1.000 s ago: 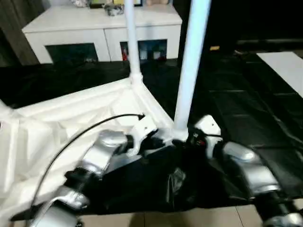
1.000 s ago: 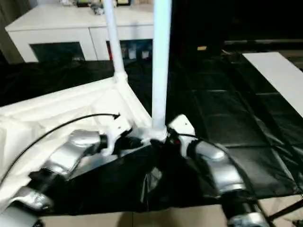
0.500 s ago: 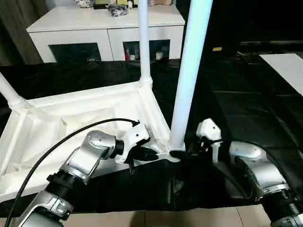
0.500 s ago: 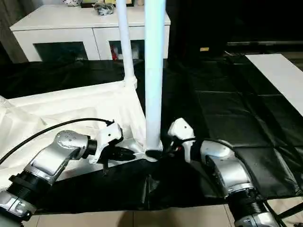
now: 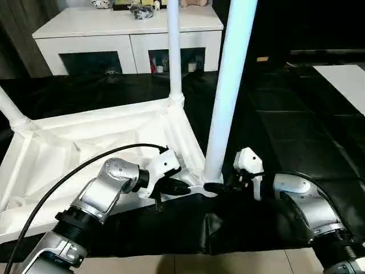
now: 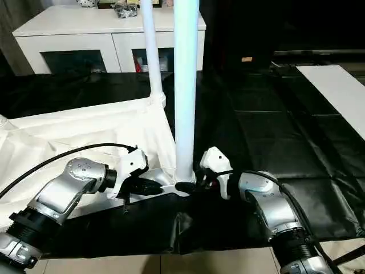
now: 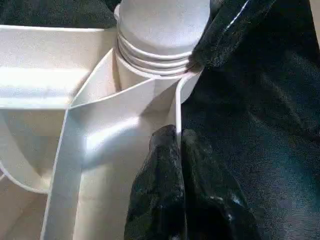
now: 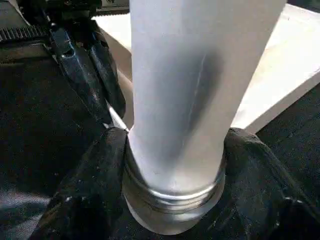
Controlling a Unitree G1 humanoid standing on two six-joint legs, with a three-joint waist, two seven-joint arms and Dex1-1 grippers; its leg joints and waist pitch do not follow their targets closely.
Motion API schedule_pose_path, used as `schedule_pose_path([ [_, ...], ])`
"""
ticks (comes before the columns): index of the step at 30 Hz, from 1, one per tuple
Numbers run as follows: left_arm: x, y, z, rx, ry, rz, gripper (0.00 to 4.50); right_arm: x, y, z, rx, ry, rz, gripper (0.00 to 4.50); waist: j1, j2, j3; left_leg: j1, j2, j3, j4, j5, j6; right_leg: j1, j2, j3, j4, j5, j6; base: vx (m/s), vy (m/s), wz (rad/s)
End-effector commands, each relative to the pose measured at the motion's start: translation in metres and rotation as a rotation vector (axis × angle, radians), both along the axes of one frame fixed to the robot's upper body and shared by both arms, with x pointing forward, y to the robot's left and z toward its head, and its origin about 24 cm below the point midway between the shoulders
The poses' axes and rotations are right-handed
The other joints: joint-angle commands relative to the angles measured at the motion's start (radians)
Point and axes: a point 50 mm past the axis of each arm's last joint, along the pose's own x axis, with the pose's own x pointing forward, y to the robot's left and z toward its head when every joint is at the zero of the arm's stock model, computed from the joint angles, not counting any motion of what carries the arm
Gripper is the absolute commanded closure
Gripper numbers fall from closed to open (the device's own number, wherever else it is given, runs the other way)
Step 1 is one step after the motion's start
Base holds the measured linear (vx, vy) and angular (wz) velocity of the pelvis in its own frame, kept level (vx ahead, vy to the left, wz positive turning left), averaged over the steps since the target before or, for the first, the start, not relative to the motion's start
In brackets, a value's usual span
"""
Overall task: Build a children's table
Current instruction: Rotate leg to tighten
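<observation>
**The black sheet under my work**

In front of me a table is covered by a glossy black plastic sheet (image 5: 296, 131), creased and wrinkled, its near edge folded up just ahead of my forearms. Past that edge shows a strip of bare beige tiled floor (image 5: 188, 264). The upturned white plastic rectangular tabletop (image 5: 85, 145) lies directly on the sheet, on my left, ribbed underside up. A flat white rectangular panel (image 5: 345, 80) lies at the far right. A low white cabinet with glass doors (image 5: 128, 40) stands at the far side.
</observation>
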Motion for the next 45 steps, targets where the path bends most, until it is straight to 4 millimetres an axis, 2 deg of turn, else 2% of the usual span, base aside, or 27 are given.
schedule_pose_path([
  [1,-0.007,0.006,-0.023,0.088,0.076,0.041,4.50,0.007,-0.004,-0.008,-0.069,-0.011,-0.088,1.90,0.000,-0.012,-0.044,0.000,0.028,-0.004,-0.074,-0.224,0.064,0.049,-0.044,0.034,-0.071,-0.230,-0.231,0.000,0.000,0.00],
  [3,-0.003,0.005,-0.023,0.086,0.061,0.078,4.50,0.011,-0.005,-0.011,-0.076,-0.020,-0.151,1.90,-0.004,-0.011,-0.039,0.003,0.026,-0.005,-0.077,-0.273,0.047,0.047,-0.045,0.033,-0.081,-0.319,-0.209,0.000,0.000,0.00],
  [4,0.001,0.002,-0.024,0.082,0.045,0.122,4.50,0.016,-0.004,-0.013,-0.062,-0.019,-0.223,1.91,-0.007,-0.013,-0.036,0.005,0.024,-0.007,-0.080,-0.307,0.035,0.045,-0.045,0.032,-0.088,-0.393,-0.183,0.000,0.000,0.00],
  [5,0.014,-0.006,-0.022,0.044,0.012,0.250,4.50,0.021,0.000,-0.016,-0.026,-0.007,-0.352,1.91,-0.009,-0.015,-0.034,0.007,0.024,-0.007,-0.081,-0.322,0.030,0.043,-0.045,0.033,-0.091,-0.425,-0.172,0.000,0.000,0.00],
  [6,0.018,-0.009,-0.021,0.026,0.007,0.300,4.50,0.023,0.002,-0.018,-0.014,-0.001,-0.392,1.91,-0.014,-0.013,-0.027,0.015,0.019,-0.007,-0.081,-0.363,0.013,0.033,-0.044,0.030,-0.103,-0.510,-0.149,0.000,0.000,0.00],
  [7,0.018,-0.009,-0.021,0.026,0.007,0.300,4.50,0.023,0.002,-0.018,-0.014,-0.001,-0.392,1.91,-0.015,-0.015,-0.031,0.018,0.018,-0.014,-0.081,-0.378,0.001,0.036,-0.046,0.027,-0.104,-0.546,-0.127,0.000,0.000,0.00],
  [9,0.028,-0.016,-0.020,0.007,-0.020,0.394,4.50,0.026,0.007,-0.023,0.001,0.018,-0.520,1.91,-0.018,-0.016,-0.028,0.014,0.016,-0.015,-0.084,-0.385,0.007,0.033,-0.044,0.027,-0.112,-0.569,-0.099,0.000,0.000,0.00],
  [10,0.035,-0.020,-0.021,0.016,-0.056,0.459,4.50,0.029,0.011,-0.029,0.006,0.040,-0.643,1.91,-0.022,-0.016,-0.031,0.012,0.016,-0.018,-0.086,-0.392,0.004,0.035,-0.044,0.024,-0.113,-0.570,-0.090,0.000,0.000,0.00],
  [12,0.039,-0.023,-0.022,0.020,-0.073,0.494,4.50,0.029,0.014,-0.032,0.003,0.050,-0.703,1.91,-0.024,-0.014,-0.038,0.007,0.019,-0.024,-0.091,-0.378,0.001,0.042,-0.046,0.022,-0.109,-0.517,-0.092,0.000,0.000,0.00],
  [13,0.044,-0.027,-0.024,0.027,-0.100,0.556,4.50,0.031,0.021,-0.038,-0.002,0.065,-0.807,1.91,-0.026,-0.003,-0.037,0.002,0.019,-0.023,-0.094,-0.364,0.000,0.043,-0.043,0.022,-0.106,-0.468,-0.101,0.000,0.000,0.00],
  [16,0.048,-0.032,-0.026,0.038,-0.130,0.608,4.50,0.033,0.033,-0.041,0.004,0.081,-0.913,1.92,-0.025,-0.009,-0.038,0.014,0.017,-0.019,-0.091,-0.396,-0.004,0.032,-0.045,0.027,-0.113,-0.456,-0.114,0.000,0.000,0.00],
  [17,0.050,-0.035,-0.028,0.047,-0.150,0.619,4.50,0.033,0.047,-0.041,0.026,0.102,-0.951,1.92,-0.025,-0.004,-0.037,0.016,0.015,-0.017,-0.091,-0.404,-0.002,0.028,-0.043,0.029,-0.113,-0.446,-0.119,0.000,0.000,0.00],
  [19,0.050,-0.037,-0.029,0.053,-0.165,0.597,4.50,0.033,0.060,-0.038,0.058,0.118,-0.898,1.92,-0.024,-0.007,-0.036,0.015,0.016,-0.019,-0.095,-0.413,-0.002,0.033,-0.043,0.027,-0.112,-0.447,-0.114,0.000,0.000,0.00],
  [22,0.049,-0.038,-0.029,0.042,-0.162,0.570,4.50,0.033,0.062,-0.034,0.086,0.100,-0.861,1.92,-0.020,-0.008,-0.037,0.015,0.019,-0.018,-0.095,-0.416,0.004,0.033,-0.046,0.031,-0.111,-0.437,-0.112,0.000,0.000,0.00],
  [23,0.047,-0.038,-0.029,0.041,-0.167,0.541,4.50,0.034,0.060,-0.031,0.113,0.099,-0.851,1.36,-0.020,-0.008,-0.036,0.014,0.020,-0.017,-0.096,-0.414,0.004,0.033,-0.046,0.031,-0.111,-0.434,-0.114,0.000,0.000,0.00],
  [24,0.047,-0.038,-0.029,0.041,-0.166,0.538,4.50,0.034,0.060,-0.031,0.114,0.097,-0.852,1.36,-0.019,-0.008,-0.036,0.015,0.020,-0.016,-0.096,-0.416,0.008,0.033,-0.047,0.031,-0.112,-0.435,-0.114,0.000,0.000,0.00],
  [26,0.044,-0.036,-0.032,0.043,-0.158,0.469,4.50,0.038,0.047,-0.026,0.119,0.058,-0.853,1.16,-0.017,-0.011,-0.036,0.015,0.020,-0.016,-0.096,-0.412,0.014,0.033,-0.048,0.032,-0.113,-0.444,-0.112,0.000,0.000,0.00],
  [28,0.037,-0.032,-0.036,0.048,-0.128,0.389,4.50,0.041,0.031,-0.018,0.120,0.023,-0.791,1.05,-0.018,-0.013,-0.038,0.004,0.019,-0.016,-0.097,-0.376,0.022,0.043,-0.049,0.031,-0.109,-0.432,-0.110,0.000,0.000,0.00],
  [31,0.034,-0.031,-0.037,0.045,-0.110,0.353,4.50,0.040,0.026,-0.015,0.104,0.018,-0.745,0.75,-0.013,-0.013,-0.040,0.008,0.023,-0.009,-0.091,-0.323,0.036,0.039,-0.050,0.036,-0.106,-0.379,-0.141,0.000,0.000,0.00],
  [32,0.029,-0.028,-0.037,0.042,-0.084,0.288,4.50,0.036,0.018,-0.013,0.079,0.011,-0.637,0.75,-0.009,-0.013,-0.043,0.009,0.025,-0.009,-0.089,-0.309,0.044,0.042,-0.050,0.035,-0.104,-0.360,-0.154,0.000,0.000,0.00],
  [34,0.021,-0.025,-0.037,0.029,-0.063,0.186,4.50,0.027,0.009,-0.009,0.065,0.013,-0.474,0.75,-0.004,-0.012,-0.044,0.002,0.029,-0.008,-0.088,-0.268,0.063,0.049,-0.048,0.036,-0.093,-0.278,-0.174,0.025,-0.008,0.00],
  [36,0.015,-0.024,-0.035,0.010,-0.046,0.113,4.50,0.020,0.004,-0.006,0.055,0.010,-0.378,0.75,-0.002,-0.007,-0.052,-0.001,0.029,-0.005,-0.078,-0.193,0.080,0.054,-0.047,0.035,-0.076,-0.144,-0.217,0.058,-0.010,0.00],
  [38,0.003,-0.021,-0.030,-0.037,-0.005,-0.035,4.50,0.010,-0.002,-0.001,0.053,0.011,-0.244,0.75,0.001,-0.010,-0.054,-0.004,0.030,-0.004,-0.072,-0.140,0.104,0.059,-0.047,0.034,-0.065,-0.045,-0.248,0.062,-0.003,-0.01],
  [40,-0.003,-0.019,-0.027,-0.050,0.022,-0.089,4.50,0.005,-0.004,0.001,0.047,0.016,-0.177,0.75,0.005,-0.004,-0.058,0.002,0.031,-0.002,-0.067,-0.107,0.125,0.059,-0.045,0.033,-0.056,0.029,-0.280,0.061,0.001,0.00],
  [42,-0.007,-0.015,-0.024,-0.045,0.034,-0.131,4.50,-0.003,-0.006,0.002,0.032,0.046,-0.091,0.75,0.010,-0.004,-0.058,0.004,0.032,-0.001,-0.065,-0.099,0.135,0.060,-0.044,0.032,-0.053,0.050,-0.289,0.000,0.000,0.00],
  [44,-0.009,-0.010,-0.021,-0.029,0.042,-0.170,4.50,-0.012,-0.008,0.003,0.012,0.077,-0.006,0.75,0.026,-0.001,-0.054,0.012,0.038,0.003,-0.066,-0.122,0.143,0.054,-0.040,0.032,-0.055,0.013,-0.291,0.000,0.000,0.00],
  [45,-0.011,-0.008,-0.020,-0.022,0.049,-0.185,4.50,-0.014,-0.008,0.004,0.011,0.084,0.019,0.75,0.027,-0.001,-0.052,0.011,0.038,0.003,-0.068,-0.134,0.137,0.054,-0.041,0.032,-0.056,-0.007,-0.289,0.000,0.000,0.00],
])
